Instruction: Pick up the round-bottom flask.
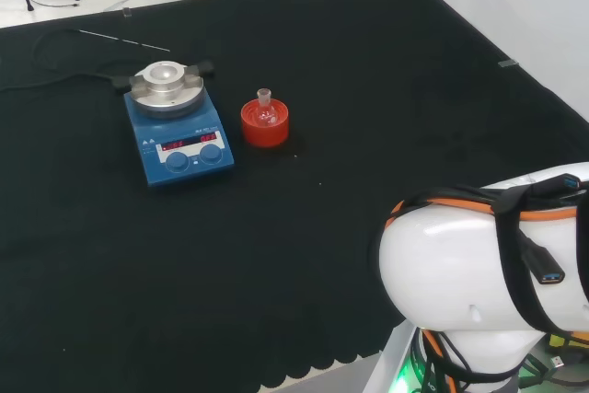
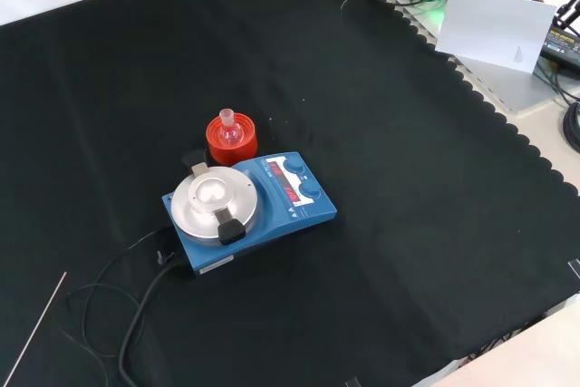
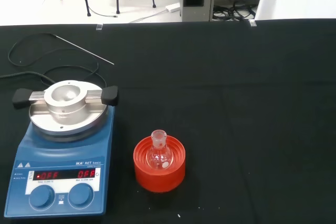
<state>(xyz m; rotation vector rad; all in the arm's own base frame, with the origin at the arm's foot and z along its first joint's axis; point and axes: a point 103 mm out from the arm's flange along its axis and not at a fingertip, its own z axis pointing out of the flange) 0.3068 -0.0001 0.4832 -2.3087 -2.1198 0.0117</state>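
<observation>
Flask first, in the head view: small, clear, round-bellied with a short neck, it sits upright in a red ribbed stand on the black cloth, toward the far left part of the bench and well in from every edge. Just to its left stands a blue stirrer with a metal top plate, close beside the stand but not touching it as far as I can judge. My own white link bulks at the near right corner, well apart from the flask. Front view next: the flask and stand are near the middle of the cloth, just behind the stirrer, whose cable trails toward the near left corner. Wrist view last: I look down on the flask from a distance, neck up, belly nested in the stand, stirrer alongside. None of my fingers appear here, so I cannot tell how they are set. I judge the glass light, stiff, smooth and breakable; the belly is sunk in the ring, so the neck and the upper shoulder are where I would pinch, lifting straight up clear of the stand.
</observation>
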